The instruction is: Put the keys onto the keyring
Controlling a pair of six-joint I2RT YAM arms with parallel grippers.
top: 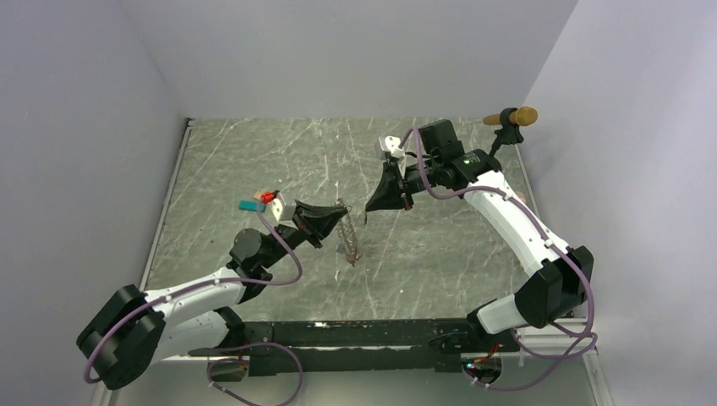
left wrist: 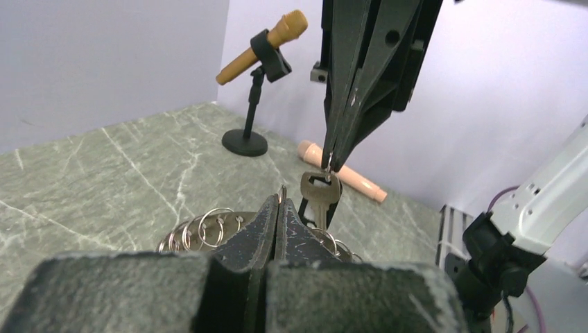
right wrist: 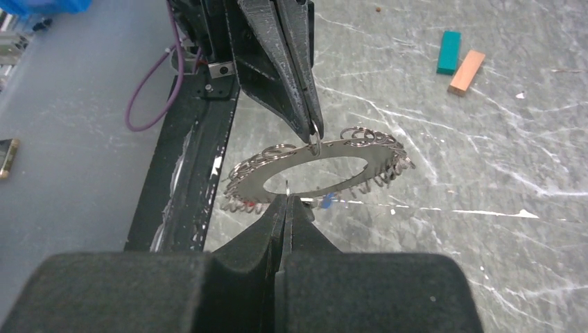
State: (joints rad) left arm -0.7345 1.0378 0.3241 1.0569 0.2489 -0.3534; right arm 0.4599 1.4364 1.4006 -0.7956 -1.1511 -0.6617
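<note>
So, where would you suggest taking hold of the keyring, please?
I'd pinch the flat band of the keyring, one finger on each face, coming in from the outer rim between the small wire loops. The band is broad and looks stiff. The loops look thin and free to swing.

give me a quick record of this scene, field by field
left tool: shut on one small rim ring of the keyring
right tool: shut on a small wire ring with a silver key hanging from it, blade down
key position: just beyond the left tool's tips; threaded or not, cannot tell
other things: teal block and tan block side by side; microphone on a stand, far right
</note>
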